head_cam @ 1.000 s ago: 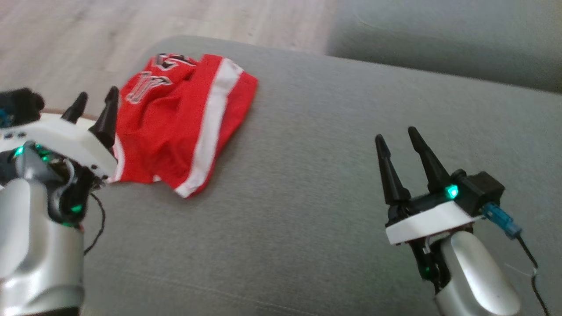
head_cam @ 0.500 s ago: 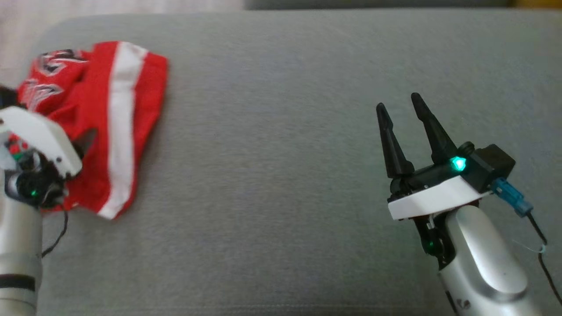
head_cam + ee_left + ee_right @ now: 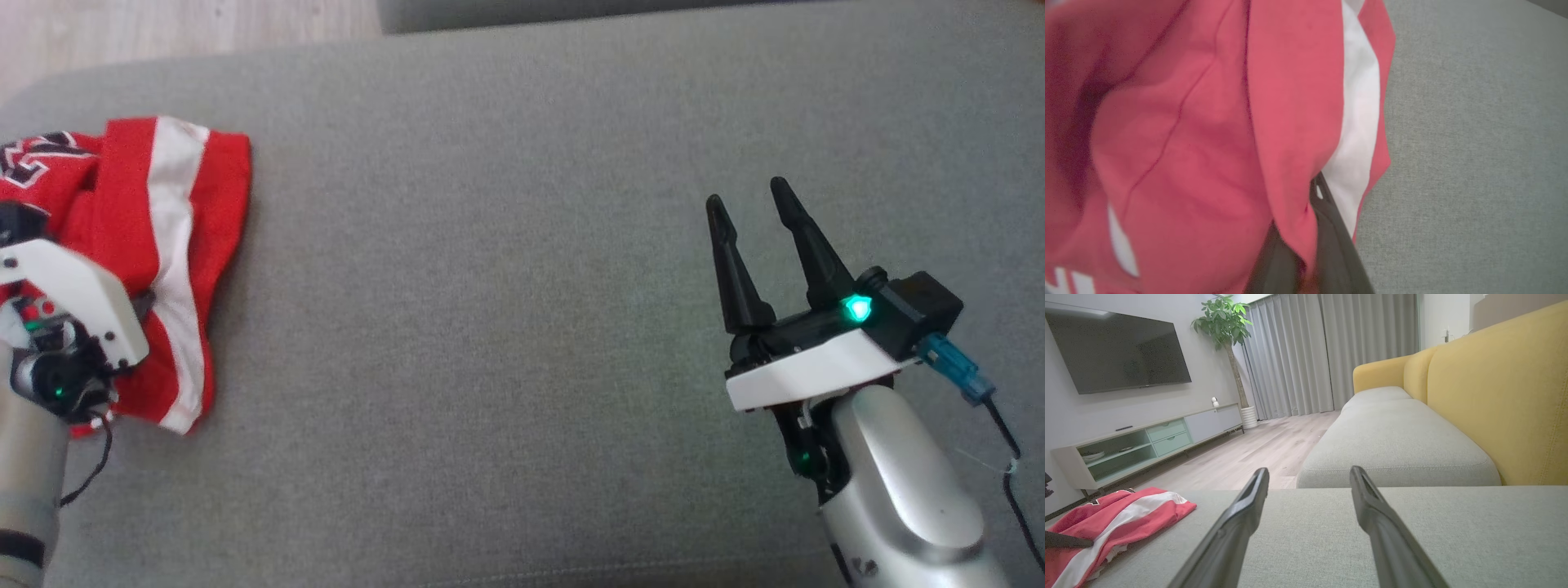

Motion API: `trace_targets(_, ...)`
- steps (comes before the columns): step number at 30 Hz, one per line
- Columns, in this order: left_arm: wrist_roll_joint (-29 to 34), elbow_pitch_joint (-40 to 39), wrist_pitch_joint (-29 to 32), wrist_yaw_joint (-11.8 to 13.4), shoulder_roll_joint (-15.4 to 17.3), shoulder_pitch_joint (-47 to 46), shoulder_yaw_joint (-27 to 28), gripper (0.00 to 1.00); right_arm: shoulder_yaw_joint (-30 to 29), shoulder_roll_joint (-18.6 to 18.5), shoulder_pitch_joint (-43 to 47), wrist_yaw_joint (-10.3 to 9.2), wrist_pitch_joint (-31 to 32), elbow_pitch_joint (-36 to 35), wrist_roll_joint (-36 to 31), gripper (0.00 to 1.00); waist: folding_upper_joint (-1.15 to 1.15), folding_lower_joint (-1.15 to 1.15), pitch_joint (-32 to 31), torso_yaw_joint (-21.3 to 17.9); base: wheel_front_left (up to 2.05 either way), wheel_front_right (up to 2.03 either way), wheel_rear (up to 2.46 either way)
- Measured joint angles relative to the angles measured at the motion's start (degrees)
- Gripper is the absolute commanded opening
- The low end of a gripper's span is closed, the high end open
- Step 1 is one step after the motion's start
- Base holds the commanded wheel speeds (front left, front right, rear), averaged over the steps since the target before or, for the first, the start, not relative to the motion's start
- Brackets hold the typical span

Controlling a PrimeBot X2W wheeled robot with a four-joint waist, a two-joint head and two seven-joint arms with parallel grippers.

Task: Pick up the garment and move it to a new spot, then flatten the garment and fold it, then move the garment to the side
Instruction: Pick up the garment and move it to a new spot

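The garment (image 3: 163, 237) is a red jersey with a white stripe, lying crumpled at the left end of the grey sofa seat (image 3: 490, 286). My left gripper (image 3: 140, 300) reaches into its near edge, mostly hidden behind the white wrist housing. In the left wrist view a fold of the red garment (image 3: 1208, 122) is pinched between the dark fingers (image 3: 1333, 232), which stand shut on it. My right gripper (image 3: 747, 200) hovers open over bare cushion far to the right, nothing between its fingers. From the right wrist the garment (image 3: 1118, 522) lies low at the left.
The seat's left end drops to a wooden floor (image 3: 163, 33). A yellow sofa back (image 3: 1494, 396) runs along the right side, with a second grey cushion (image 3: 1396, 441) beyond. A TV cabinet (image 3: 1147, 445) stands across the room.
The head camera has swung, so the whole picture shifted. My left gripper went from open beside the garment to shut on its near edge. The right gripper stayed open.
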Motion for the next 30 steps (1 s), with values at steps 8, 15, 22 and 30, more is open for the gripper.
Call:
trace_targets(8,0.41,-10.73,-0.13,0.00,4.95,-0.10,-12.80,0.00,-0.01,0.32,2.35,0.00,0.00,0.34,0.98,1.00,0.00,0.00,-5.25,0.35,0.00,0.00,0.00)
trace_targets(15,-1.90,-24.02,2.52,-0.01,7.31,-2.15,-20.27,0.00,0.22,1.41,3.34,0.00,-0.08,0.26,1.52,1.00,0.00,0.00,-8.15,-1.92,0.00,0.00,0.00)
trace_targets(22,-5.80,-35.31,3.05,0.00,4.10,-6.88,-25.17,0.00,1.83,2.34,1.83,0.00,-0.09,-0.57,1.94,1.00,0.00,0.00,-7.86,-6.30,0.00,0.00,0.00)
trace_targets(30,-10.72,-46.40,1.30,-0.43,1.97,-9.93,-37.55,0.00,-0.46,2.29,1.14,0.00,-0.15,-1.53,1.78,1.00,0.00,0.00,-6.25,-11.18,0.00,0.00,0.00)
